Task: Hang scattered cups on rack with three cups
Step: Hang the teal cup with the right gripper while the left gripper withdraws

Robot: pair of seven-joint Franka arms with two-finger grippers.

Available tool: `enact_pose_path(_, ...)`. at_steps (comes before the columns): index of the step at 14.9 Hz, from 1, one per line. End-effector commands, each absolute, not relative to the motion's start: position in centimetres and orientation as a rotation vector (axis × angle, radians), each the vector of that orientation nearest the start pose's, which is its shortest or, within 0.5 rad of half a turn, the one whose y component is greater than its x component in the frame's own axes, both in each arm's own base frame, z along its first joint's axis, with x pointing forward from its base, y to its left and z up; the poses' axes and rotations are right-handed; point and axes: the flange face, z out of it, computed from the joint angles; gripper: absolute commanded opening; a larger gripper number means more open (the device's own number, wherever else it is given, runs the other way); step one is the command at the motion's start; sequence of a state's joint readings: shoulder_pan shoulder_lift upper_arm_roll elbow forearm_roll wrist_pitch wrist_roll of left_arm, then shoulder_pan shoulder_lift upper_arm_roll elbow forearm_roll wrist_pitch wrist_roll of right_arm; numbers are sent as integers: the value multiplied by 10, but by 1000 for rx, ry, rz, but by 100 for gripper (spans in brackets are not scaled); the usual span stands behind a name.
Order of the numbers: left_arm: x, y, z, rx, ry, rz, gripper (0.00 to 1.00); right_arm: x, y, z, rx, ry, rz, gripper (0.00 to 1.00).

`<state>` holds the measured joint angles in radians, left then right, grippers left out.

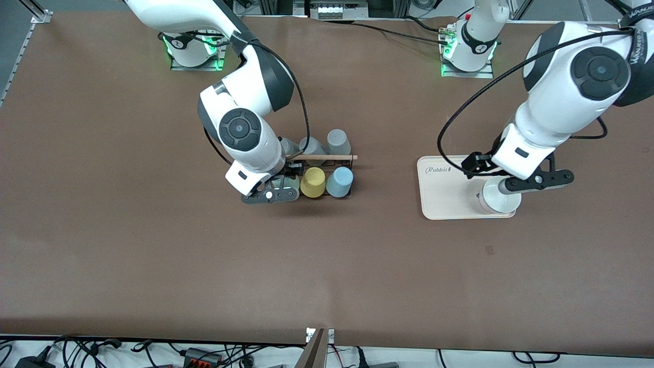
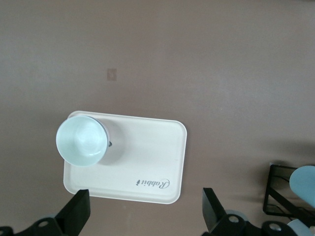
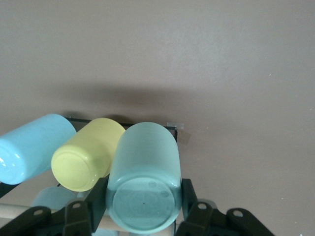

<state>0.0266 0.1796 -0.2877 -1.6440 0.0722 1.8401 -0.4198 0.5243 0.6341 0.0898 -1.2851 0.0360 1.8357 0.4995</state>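
The black wire rack (image 1: 352, 164) with its wooden rod (image 1: 327, 157) stands mid-table. A light blue cup (image 1: 340, 182) and a yellow cup (image 1: 312, 182) hang on its side nearer the front camera. My right gripper (image 1: 278, 188) is at the rack's end toward the right arm, beside the yellow cup. It is shut on a mint green cup (image 3: 142, 177), its fingers (image 3: 98, 196) on both sides. My left gripper (image 2: 145, 209) is open and empty above the tray (image 1: 439, 197), where a pale upright cup (image 2: 81, 140) stands.
Grey cups (image 1: 337, 139) hang on the rack's side farther from the front camera. The cream tray (image 2: 157, 162) lies toward the left arm's end of the table. The rack's corner (image 2: 275, 196) shows in the left wrist view.
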Motion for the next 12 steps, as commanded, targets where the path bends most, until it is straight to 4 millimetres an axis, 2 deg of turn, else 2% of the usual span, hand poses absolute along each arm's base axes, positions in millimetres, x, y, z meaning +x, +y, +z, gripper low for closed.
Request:
enact_pose_path(1,610,-119,525,-3189,-211,-81,100,595,413,350,-3129,-119,224,32)
enact_pose_path(3,613,-98,533,-3193,-259,-101,100,593,410,335,-3166,-131,235,32)
enact_pose_path(4,610,-90,529,-3186,-262,-74,100,593,409,325,-3176,-134,250,32)
enact_pose_path(5,602,-79,525,-3179,-178,-50,100,592,410,322,-3177,-137,254,32)
enact_pose_path(6,596,-76,520,-3176,-111,-35,100,592,410,316,-3180,-137,265,32)
enact_pose_path(9,586,-75,526,-3158,-162,-24,100,592,411,312,-3180,-129,268,34)
enact_pose_path(10,581,-76,522,-3155,-164,-7,100,591,411,311,-3180,-128,272,35)
enact_pose_path(11,572,-76,521,-3145,-162,-6,100,592,411,312,-3177,-121,272,42)
enact_pose_path(12,568,-81,522,-3143,-155,-3,100,592,410,312,-3172,-115,279,54)
